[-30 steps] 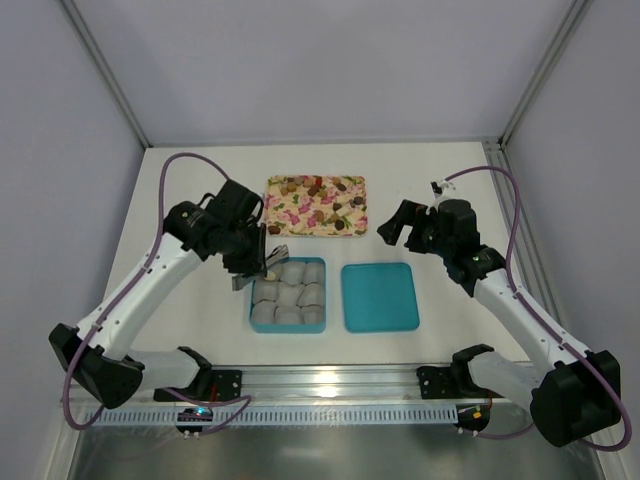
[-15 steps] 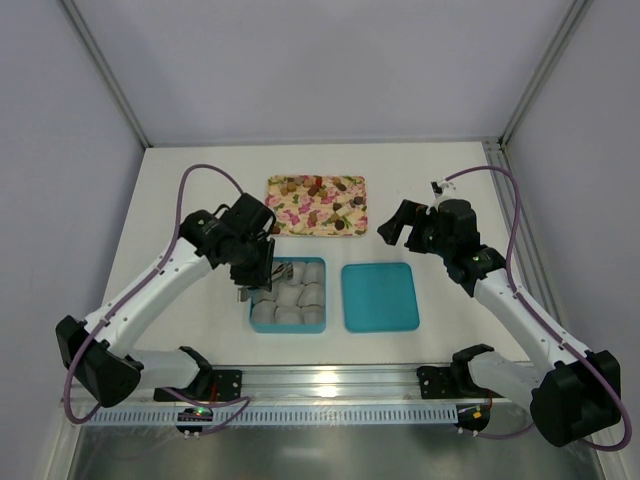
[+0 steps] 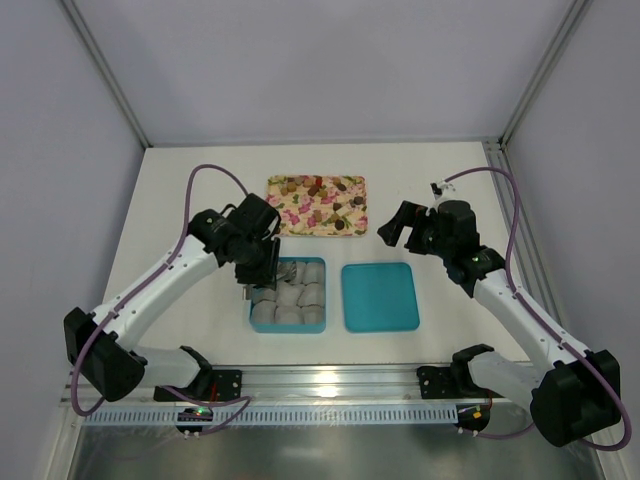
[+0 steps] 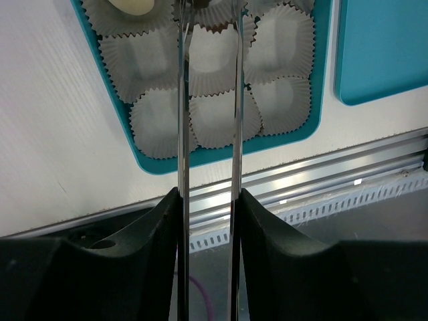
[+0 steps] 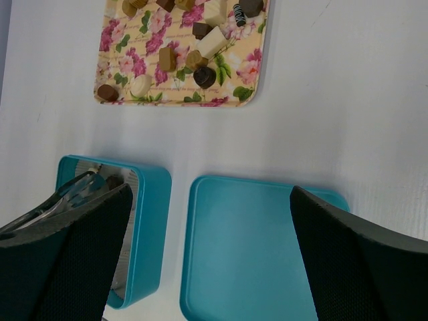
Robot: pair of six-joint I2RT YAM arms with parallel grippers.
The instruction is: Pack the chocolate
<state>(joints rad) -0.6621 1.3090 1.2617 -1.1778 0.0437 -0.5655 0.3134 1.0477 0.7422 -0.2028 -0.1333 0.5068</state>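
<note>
Chocolate (image 3: pixel 315 190) pieces, brown, tan and pale, lie on the pink floral tray (image 3: pixel 300 215), also in the right wrist view as chocolate (image 5: pixel 200 47). My left gripper (image 4: pixel 207 197) is shut on metal tongs (image 4: pixel 182 100), whose blades reach over the teal box (image 4: pixel 147 170) of paper cups. A dark chocolate piece (image 4: pixel 210 7) shows between the tong tips at the frame's top edge, over a cup. A pale candy (image 4: pixel 134 5) sits in a corner cup. My right gripper (image 5: pixel 210 254) hangs open above the lid, holding nothing.
The teal lid (image 3: pixel 380 297) lies flat right of the box (image 3: pixel 253 320). The aluminium rail (image 3: pixel 330 380) runs along the near edge. Grey enclosure walls stand on three sides. Most paper cups (image 4: pixel 214 117) hold nothing.
My left arm has carried the tongs further over the box and lower. The tong blades have spread a little. The right arm has not moved.
</note>
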